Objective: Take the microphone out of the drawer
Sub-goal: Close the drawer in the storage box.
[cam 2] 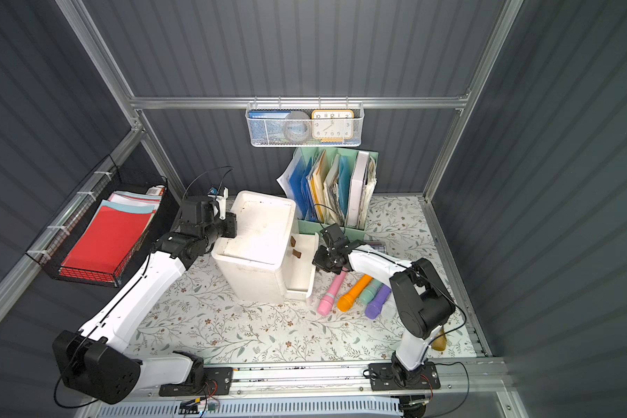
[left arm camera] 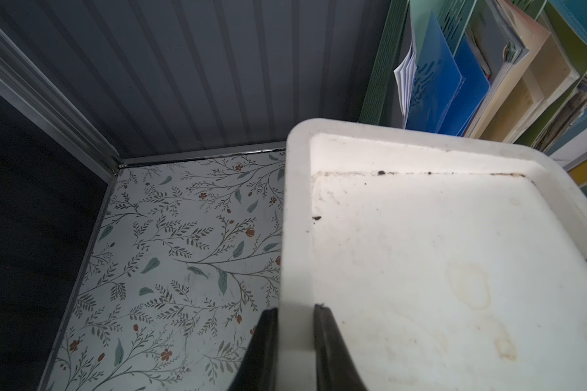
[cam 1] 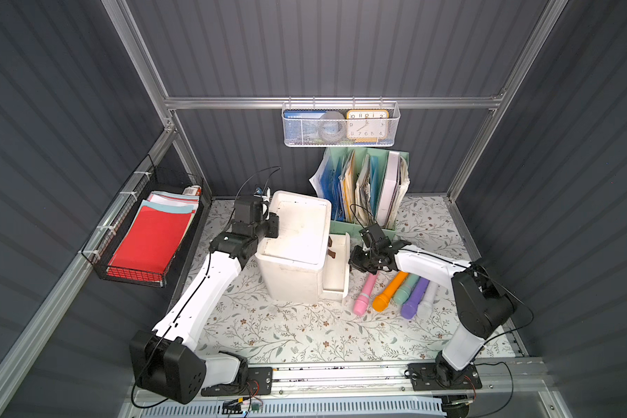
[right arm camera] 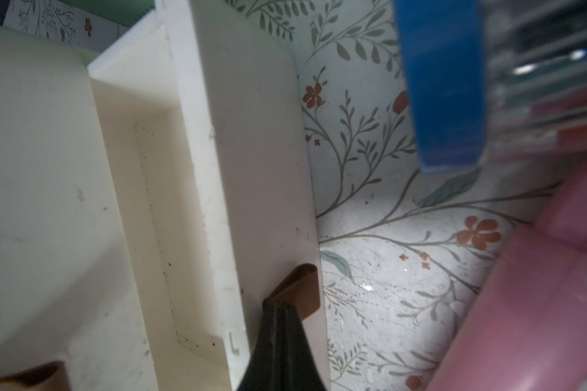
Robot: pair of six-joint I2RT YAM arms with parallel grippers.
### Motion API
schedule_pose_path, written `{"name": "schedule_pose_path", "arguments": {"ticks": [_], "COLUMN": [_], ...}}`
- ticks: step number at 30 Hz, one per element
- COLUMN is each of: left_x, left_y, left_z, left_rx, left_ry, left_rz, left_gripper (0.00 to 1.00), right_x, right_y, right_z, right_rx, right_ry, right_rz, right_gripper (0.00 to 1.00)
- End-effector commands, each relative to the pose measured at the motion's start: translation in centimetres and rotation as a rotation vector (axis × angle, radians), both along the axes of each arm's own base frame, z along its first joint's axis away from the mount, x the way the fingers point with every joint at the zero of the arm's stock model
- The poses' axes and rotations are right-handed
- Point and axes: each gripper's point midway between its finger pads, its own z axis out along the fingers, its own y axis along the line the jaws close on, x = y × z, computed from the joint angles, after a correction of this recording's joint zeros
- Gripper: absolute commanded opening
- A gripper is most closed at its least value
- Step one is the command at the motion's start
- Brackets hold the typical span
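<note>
Left claw (left arm camera: 295, 311) is clamped on the raised rim of the white drawer cabinet (cam 1: 297, 246), one finger outside the rim and one inside. The shallow tray on top shows only stains and dark specks.

Right claw (right arm camera: 280, 304) is pinched tight on the brown tab handle (right arm camera: 299, 284) of the drawer (right arm camera: 251, 152), which stands pulled out. The stretch of drawer floor I can see is plain white with a line of crumbs.

The microphones are out on the floral tabletop (cam 1: 286, 333), just beside the drawer front and side by side: pink microphone (cam 1: 364, 293), orange microphone (cam 1: 388, 293), mint-green microphone (cam 1: 404, 289), purple microphone (cam 1: 415, 298) and white microphone (cam 1: 428, 295). The pink one's narrow end runs under the right claw.

Behind them, a green file holder (cam 1: 344, 228) is packed with folders and papers. On the back rail, a white mesh basket (cam 1: 290, 141) carries an orange-framed clock (cam 1: 367, 125). On the left wall, a black wire basket (cam 1: 133, 278) is stacked with red and pale sheets.
</note>
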Motion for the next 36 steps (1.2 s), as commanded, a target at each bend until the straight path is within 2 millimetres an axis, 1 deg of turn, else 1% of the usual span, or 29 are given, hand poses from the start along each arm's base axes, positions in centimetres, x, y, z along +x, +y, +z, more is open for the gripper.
{"name": "schedule_pose_path", "arguments": {"ticks": [1, 8, 16, 18, 21, 24, 25, 26, 27, 28, 29, 30, 32, 34, 35, 36], "left_x": [-2.4, -2.3, -2.4, -2.4, -2.4, -2.4, -2.4, -2.5, -2.6, -2.6, -2.5, -2.3, -1.8, -1.6, -1.1, -1.0], "left_y": [-0.7, -0.6, -0.7, -0.7, -0.6, -0.3, -0.2, -0.2, -0.4, -0.6, -0.7, -0.8, -1.1, -1.6, -1.8, -1.9], "left_z": [-8.6, -8.5, -8.5, -8.5, -8.5, -8.5, -8.4, -8.4, -8.2, -7.8, -7.2, -6.6, -4.7, -3.3, -1.2, -0.1], "left_rx": [0.02, 0.021, 0.02, 0.022, 0.024, 0.035, 0.037, 0.032, 0.021, 0.009, 0.002, -0.006, -0.03, -0.058, -0.074, -0.086], "left_ry": [0.279, 0.278, 0.278, 0.28, 0.276, 0.271, 0.263, 0.258, 0.255, 0.247, 0.236, 0.224, 0.19, 0.165, 0.122, 0.102], "left_rz": [-0.037, -0.035, -0.037, -0.037, -0.034, -0.022, -0.016, -0.021, -0.03, -0.037, -0.037, -0.037, -0.041, -0.052, -0.057, -0.058], "left_gripper": [0.07, 0.07, 0.07, 0.07, 0.07, 0.07, 0.07, 0.08, 0.1, 0.14, 0.19, 0.25, 0.43, 0.54, 0.58, 0.67], "right_x": [-0.5, -0.3, -0.3, -0.2, -0.2, -0.3, -0.4, 0.1, 0.2, 0.4, 0.5, 0.7, 1.0, 0.6, 0.6, 0.5], "right_y": [2.5, 6.1, 9.1, 9.6, 9.4, 8.4, 7.7, 6.3, 5.3, 4.1, 2.8, 1.9, -0.5, -3.1, -4.4, -5.8], "right_z": [-0.8, -0.5, -1.0, -0.9, -0.8, -0.3, 0.0, 0.3, 0.8, 1.5, 2.3, 3.2, 5.3, 6.7, 7.4, 8.0], "right_rx": [0.089, 0.151, 0.186, 0.185, 0.173, 0.119, 0.08, 0.007, -0.039, -0.096, -0.15, -0.185, -0.27, -0.365, -0.406, -0.452], "right_ry": [0.033, 0.022, 0.035, 0.031, 0.023, 0.0, -0.01, -0.039, -0.057, -0.084, -0.116, -0.144, -0.207, -0.228, -0.245, -0.256], "right_rz": [0.047, 0.111, 0.153, 0.164, 0.164, 0.163, 0.163, 0.133, 0.118, 0.099, 0.08, 0.07, 0.045, 0.026, 0.008, -0.012], "right_gripper": [0.0, 0.0, 0.0, 0.0, 0.0, 0.0, 0.03, 0.09, 0.14, 0.22, 0.29, 0.32, 0.39, 0.45, 0.49, 0.54]}}
